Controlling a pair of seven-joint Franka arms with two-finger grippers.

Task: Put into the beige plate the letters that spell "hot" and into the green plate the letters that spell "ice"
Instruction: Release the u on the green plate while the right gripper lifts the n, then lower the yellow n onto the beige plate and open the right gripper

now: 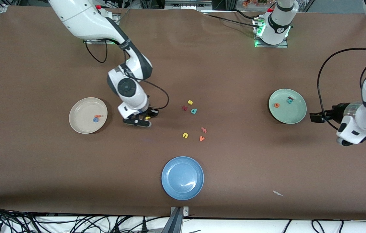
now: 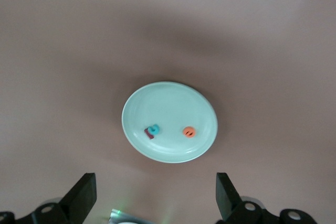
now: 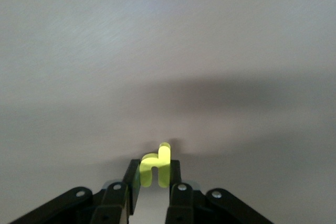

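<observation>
Plates, three of them, sit on the desk: beige plate with two letters, green plate with three, blue plate. Six loose letters lie between. Right gripper, beside the beige plate, pinches the yellow h. Left gripper, beside the green plate, hangs spread apart.

The right arm reaches down from its base, and the right end effector is low over the counter with its fingers closed. The left end effector points mostly downward, its fingers wide apart.
</observation>
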